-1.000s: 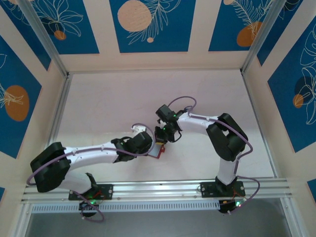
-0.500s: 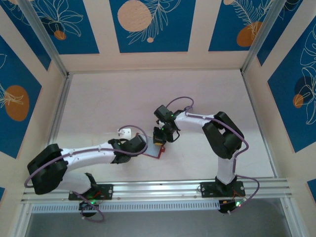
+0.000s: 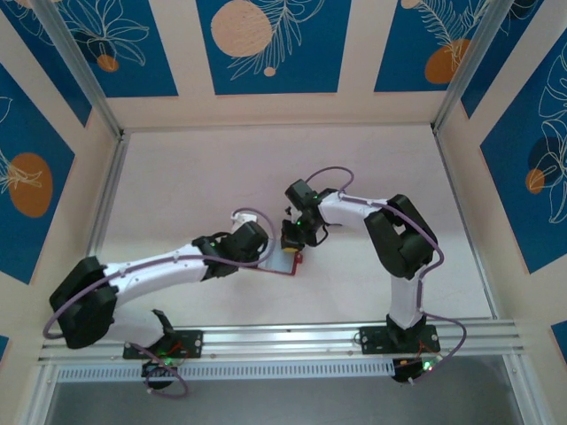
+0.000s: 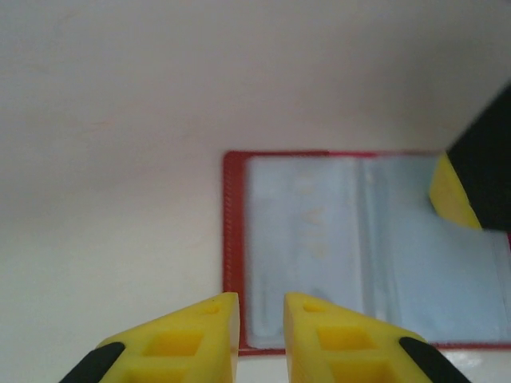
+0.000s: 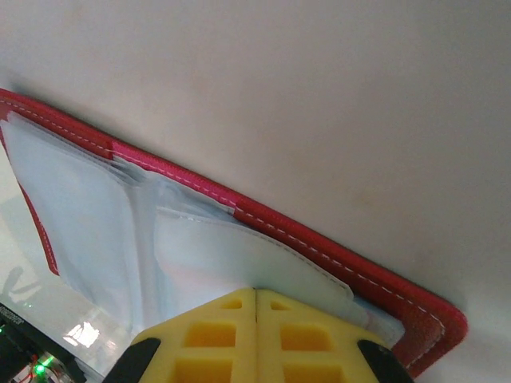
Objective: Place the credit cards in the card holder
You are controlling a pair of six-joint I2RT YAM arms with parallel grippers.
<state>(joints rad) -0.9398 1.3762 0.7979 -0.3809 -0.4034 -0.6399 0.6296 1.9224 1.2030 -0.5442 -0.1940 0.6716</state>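
Observation:
The card holder [image 3: 282, 264] lies open on the white table between the two arms, a red wallet with pale clear sleeves [image 4: 319, 231] facing up. My left gripper [image 4: 262, 299] hovers over its near left corner, jaws a little apart with nothing between them. My right gripper [image 5: 255, 291] is shut, its yellow tips together on a clear sleeve by the red stitched edge [image 5: 319, 247]. From above, the left gripper [image 3: 264, 253] is left of the holder and the right gripper [image 3: 294, 239] is at its far side. The right finger [image 4: 451, 195] shows on the holder's right page. The credit cards are hidden or out of view.
The white table [image 3: 195, 177] is bounded by aluminium posts and blue-and-cream patterned walls [image 3: 266, 44]. A ribbed metal rail [image 3: 283, 336] runs along the near edge with both arm bases on it. Purple cables loop off each wrist.
The left gripper's jaws have parted from shut. The left wrist drew back, then returned to the holder's left side. The right gripper shifted slightly forward and stayed shut. The holder now lies open.

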